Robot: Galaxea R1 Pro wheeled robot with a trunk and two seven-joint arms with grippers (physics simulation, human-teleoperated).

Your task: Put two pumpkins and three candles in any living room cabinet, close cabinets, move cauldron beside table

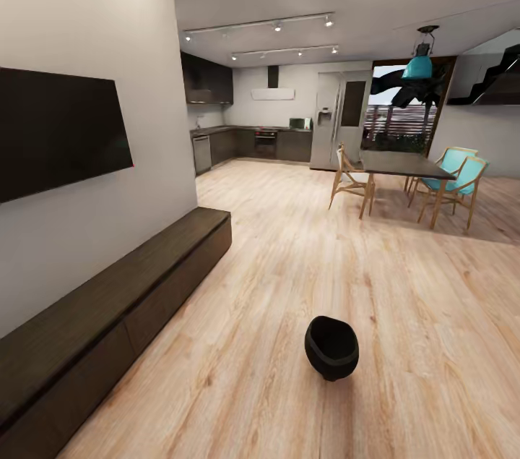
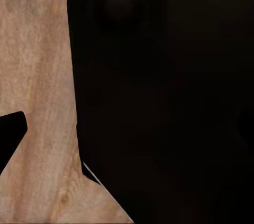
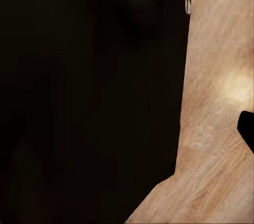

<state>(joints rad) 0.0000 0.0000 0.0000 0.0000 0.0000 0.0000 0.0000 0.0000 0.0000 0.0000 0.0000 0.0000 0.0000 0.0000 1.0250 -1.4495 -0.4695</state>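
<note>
The black cauldron [image 1: 331, 347] rests alone on the wooden floor, low in the head view and right of centre, its mouth tilted toward me. The long dark brown cabinet [image 1: 108, 307] runs along the left wall under the TV, with all its fronts flush and shut. No pumpkins or candles are in view. In the wrist views, a dark fingertip [image 2: 11, 137] of my left gripper [image 2: 127, 139] and a dark fingertip [image 3: 247, 129] of my right gripper [image 3: 127, 129] sit at the picture edges above the floor, spread wide with nothing held; a dark bulk of my own body hides the other fingers.
A dark dining table [image 1: 401, 164] with wooden and teal chairs [image 1: 456, 181] stands at the back right. A black TV [image 1: 58, 130] hangs on the left wall. The kitchen [image 1: 253, 141] lies far back. Open plank floor stretches between the cabinet, cauldron and table.
</note>
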